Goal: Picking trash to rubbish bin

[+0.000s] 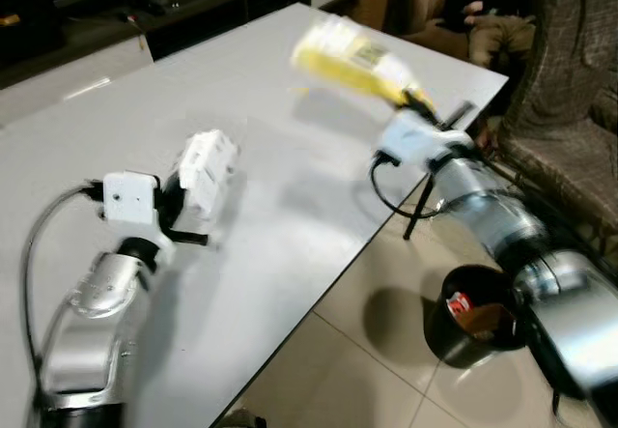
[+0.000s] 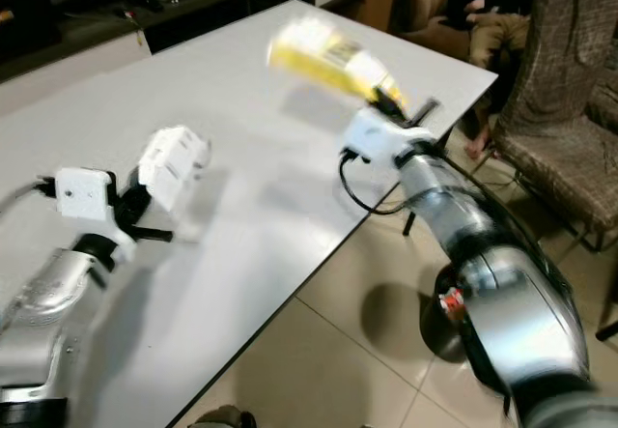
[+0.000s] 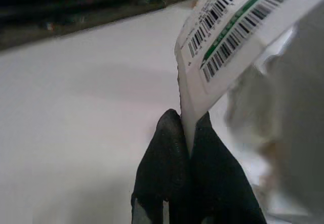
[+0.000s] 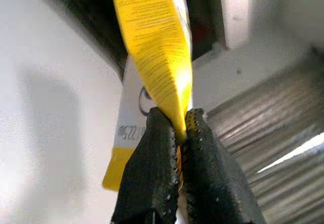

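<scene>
Left arm: the silver left arm rises from the lower left of the left eye view, over the near part of the table.
Left gripper (image 1: 190,217): lower left of centre in that view, its white wrist block just behind it; in the left wrist view the two black fingers (image 3: 169,158) are pressed together on the thin edge of a package.
White package (image 1: 205,175): a white, crumpled paper or plastic package printed with black barcodes and a green stripe, pinched by the left gripper and held well above the tabletop, left of centre.
Bin (image 1: 473,317): a round black rubbish bin on the tiled floor at the lower right, beside the table's near right edge and partly behind the right arm; something red and brown lies inside it.
Floor (image 1: 348,370): pale beige tiles with dark joints, along the bottom right of the frame.
Table (image 1: 270,225): a large, smooth white tabletop running from the lower left to the upper right.
Right arm: the silver right arm reaches from the lower right up toward the centre right, past the table's right edge.
Right gripper (image 1: 413,102): upper right of centre; in the right wrist view its black fingers (image 4: 147,153) are clamped on a folded yellow edge.
Yellow package (image 1: 343,56): a blurred yellow and white flat packet with dark print, held in the air over the far right part of the table, at upper centre.
Chair (image 1: 570,109): a grey-brown woven upholstered chair at the upper right, beyond the table's corner.
</scene>
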### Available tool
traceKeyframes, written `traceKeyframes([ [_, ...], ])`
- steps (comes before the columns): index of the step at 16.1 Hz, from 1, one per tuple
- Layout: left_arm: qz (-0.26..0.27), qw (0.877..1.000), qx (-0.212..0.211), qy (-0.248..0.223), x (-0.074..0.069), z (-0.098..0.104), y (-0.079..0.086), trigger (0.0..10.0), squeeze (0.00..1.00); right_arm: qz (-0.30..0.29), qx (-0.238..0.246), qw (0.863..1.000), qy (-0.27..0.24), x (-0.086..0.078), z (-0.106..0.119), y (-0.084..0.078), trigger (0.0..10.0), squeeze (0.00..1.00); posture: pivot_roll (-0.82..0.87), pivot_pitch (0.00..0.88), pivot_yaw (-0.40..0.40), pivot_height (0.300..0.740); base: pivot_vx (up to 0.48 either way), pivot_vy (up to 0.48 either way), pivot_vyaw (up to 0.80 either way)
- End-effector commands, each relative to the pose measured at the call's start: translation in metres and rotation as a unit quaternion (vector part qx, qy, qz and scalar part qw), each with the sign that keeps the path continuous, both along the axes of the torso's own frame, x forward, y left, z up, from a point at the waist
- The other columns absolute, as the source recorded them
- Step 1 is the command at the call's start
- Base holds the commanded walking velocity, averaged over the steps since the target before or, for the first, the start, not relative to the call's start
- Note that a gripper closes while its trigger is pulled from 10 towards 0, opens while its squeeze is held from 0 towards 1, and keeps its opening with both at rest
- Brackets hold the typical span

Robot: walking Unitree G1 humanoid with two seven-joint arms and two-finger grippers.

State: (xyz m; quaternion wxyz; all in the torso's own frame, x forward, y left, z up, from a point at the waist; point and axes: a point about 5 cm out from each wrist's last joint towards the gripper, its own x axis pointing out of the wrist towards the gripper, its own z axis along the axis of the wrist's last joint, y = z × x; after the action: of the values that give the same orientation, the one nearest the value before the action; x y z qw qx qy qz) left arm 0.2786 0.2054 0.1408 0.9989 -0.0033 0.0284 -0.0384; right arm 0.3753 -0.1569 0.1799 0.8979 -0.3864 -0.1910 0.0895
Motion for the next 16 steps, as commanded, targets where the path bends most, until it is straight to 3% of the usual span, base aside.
traceKeyframes([
  [1,0.010,0.999,-0.018,0.035,0.001,-0.014,-0.005,10.0,0.00,0.018,0.078,0.997,0.017,-0.014,-0.003,-0.001,10.0,0.00,-0.05,0.000,0.034,0.740,0.000,0.000,0.00],
  [2,0.008,0.998,-0.026,0.048,0.000,-0.017,-0.010,10.0,0.00,0.023,0.112,0.993,0.026,-0.024,-0.008,-0.001,10.0,0.00,-0.06,0.000,0.035,0.740,0.000,0.000,0.00],
  [3,-0.019,0.998,-0.025,0.058,-0.001,-0.017,-0.024,10.0,0.00,0.017,0.174,0.983,0.052,-0.049,-0.023,0.000,10.0,0.00,-0.08,0.000,0.036,0.740,0.000,0.000,0.00],
  [4,-0.027,0.998,-0.024,0.057,-0.001,-0.017,-0.027,10.0,0.00,0.015,0.189,0.980,0.059,-0.056,-0.026,0.000,10.0,0.00,-0.08,0.000,0.036,0.740,0.000,0.000,0.00],
  [6,-0.059,0.997,0.002,0.055,-0.006,-0.016,-0.040,10.0,0.00,-0.001,0.234,0.965,0.115,-0.097,-0.042,-0.003,10.0,0.00,-0.08,0.000,0.025,0.740,0.000,0.000,0.00],
  [7,-0.056,0.997,0.009,0.055,-0.007,-0.016,-0.040,10.0,0.00,-0.014,0.259,0.957,0.130,-0.106,-0.043,-0.005,10.0,0.00,-0.07,0.000,0.023,0.740,0.000,0.000,0.00],
  [10,-0.068,0.995,0.032,0.070,-0.015,-0.018,-0.040,10.0,0.00,-0.034,0.313,0.932,0.180,-0.127,-0.053,-0.004,10.0,0.00,-0.07,0.000,0.020,0.740,0.000,0.000,0.00],
  [12,-0.065,0.995,0.042,0.065,-0.019,-0.021,-0.038,10.0,0.00,-0.052,0.300,0.929,0.210,-0.136,-0.060,-0.002,10.0,0.00,-0.08,0.000,0.023,0.740,0.000,0.000,0.00],
  [14,-0.067,0.992,0.083,0.069,-0.026,-0.028,-0.036,10.0,0.00,-0.074,0.305,0.915,0.253,-0.146,-0.069,-0.001,10.0,0.00,-0.07,0.000,0.011,0.740,0.000,0.000,0.00],
  [16,-0.047,0.995,0.075,0.049,-0.026,-0.021,-0.036,10.0,0.00,-0.061,0.301,0.918,0.251,-0.145,-0.064,0.002,10.0,0.00,-0.06,0.000,-0.013,0.740,0.000,0.000,0.00],
])
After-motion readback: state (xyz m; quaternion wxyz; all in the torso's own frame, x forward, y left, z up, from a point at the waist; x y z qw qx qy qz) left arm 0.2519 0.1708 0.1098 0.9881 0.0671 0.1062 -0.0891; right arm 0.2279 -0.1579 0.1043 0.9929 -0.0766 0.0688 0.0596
